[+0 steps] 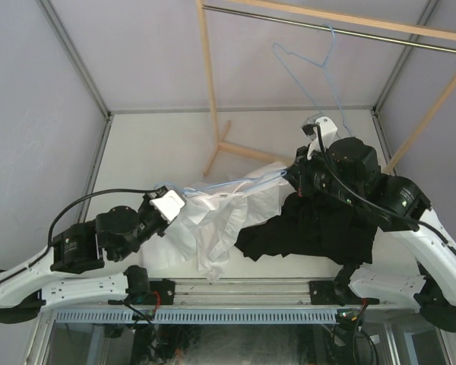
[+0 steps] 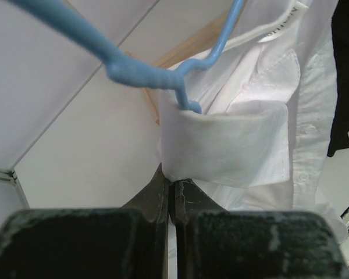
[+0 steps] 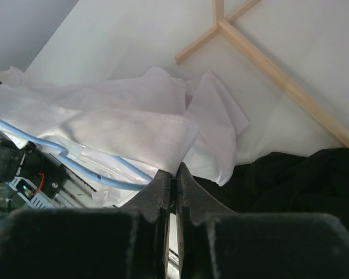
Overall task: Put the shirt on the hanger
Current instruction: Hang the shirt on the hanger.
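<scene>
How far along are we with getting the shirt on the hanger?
Done: the hanger runs into the shirt at the collar. In hand: the left gripper and right gripper each pinch shirt fabric, holding it stretched between them. Remaining: the shirt looks crumpled, not yet draped squarely over the hanger.

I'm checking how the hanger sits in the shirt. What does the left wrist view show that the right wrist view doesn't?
Left wrist only: the collar with its label, and the blue hanger running down into it. Right wrist only: the wooden rack foot's T-joint on the table. Both: the white shirt, hanger and black garment, with the left pincer and right pincer each shut on shirt fabric.
</scene>
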You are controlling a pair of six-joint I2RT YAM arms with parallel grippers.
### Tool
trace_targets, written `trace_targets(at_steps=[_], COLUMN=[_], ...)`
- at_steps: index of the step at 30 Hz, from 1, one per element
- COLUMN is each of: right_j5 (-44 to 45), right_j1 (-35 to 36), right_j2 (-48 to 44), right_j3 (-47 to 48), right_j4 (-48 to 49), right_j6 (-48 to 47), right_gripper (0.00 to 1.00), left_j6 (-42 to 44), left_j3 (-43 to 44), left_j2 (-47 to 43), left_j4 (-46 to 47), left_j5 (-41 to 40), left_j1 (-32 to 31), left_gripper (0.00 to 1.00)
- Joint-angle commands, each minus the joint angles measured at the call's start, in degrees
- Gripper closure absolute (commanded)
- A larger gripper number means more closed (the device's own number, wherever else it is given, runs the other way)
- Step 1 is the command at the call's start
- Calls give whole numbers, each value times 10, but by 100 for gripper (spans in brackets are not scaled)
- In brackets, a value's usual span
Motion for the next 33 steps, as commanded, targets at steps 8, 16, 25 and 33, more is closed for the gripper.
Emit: trace_targets(at_steps=[8, 16, 25, 33], right_j5=[115, 110, 89, 73], right_j1=[113, 26, -1, -1], right_j2=[16, -21, 100, 192], right_j3=[0, 24, 352, 548], right_j4=[26, 25, -21, -18], right_j6=[-2, -32, -111, -145], right_gripper=[100, 100, 100, 100], left_j6=[19, 52, 215, 357], left_j3=[-1, 36, 298, 439], left_j2=[32, 20, 138, 204], left_j4=[-8, 12, 49, 105], left_j5=[-26, -81, -134, -193], left_j1=[2, 2, 2, 2], left_gripper=[100, 100, 100, 100])
